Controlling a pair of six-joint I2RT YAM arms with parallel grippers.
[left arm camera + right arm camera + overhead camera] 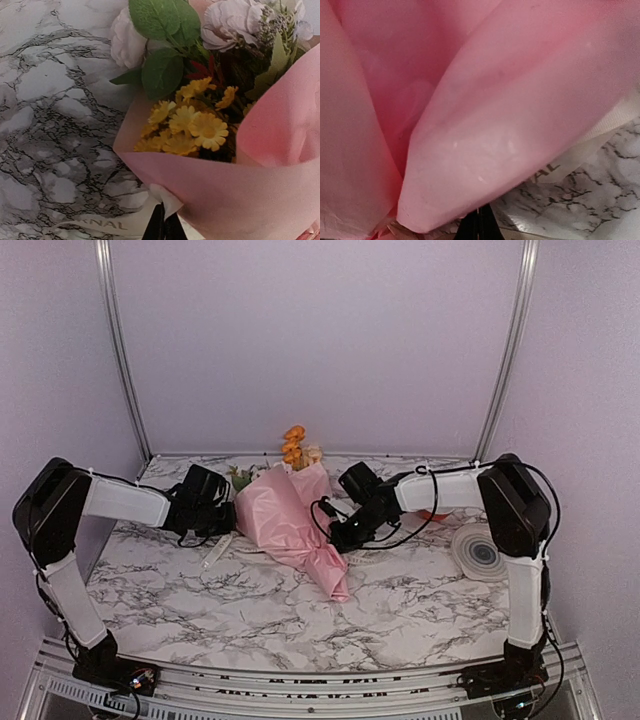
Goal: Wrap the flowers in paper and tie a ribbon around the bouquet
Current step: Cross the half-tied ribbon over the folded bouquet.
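The bouquet (285, 515) lies on the marble table (400, 600), a cone of pink paper (510, 125) with its narrow end toward the front. The flowers (200, 127), yellow, pale pink and green-leaved, stick out of its wide far end. My left gripper (164, 220) sits at the cone's left side, shut on a fold of the cream ribbon (107, 225), which trails left over the table. My right gripper (479, 222) is shut at the cone's right side, its tips tucked under the paper's edge. More of the lettered ribbon (600, 135) shows beneath the paper there.
A round white spool (480, 550) lies on the table at the right, with a small orange object (432, 514) behind the right arm. Walls and metal posts (120, 350) close off the back and sides.
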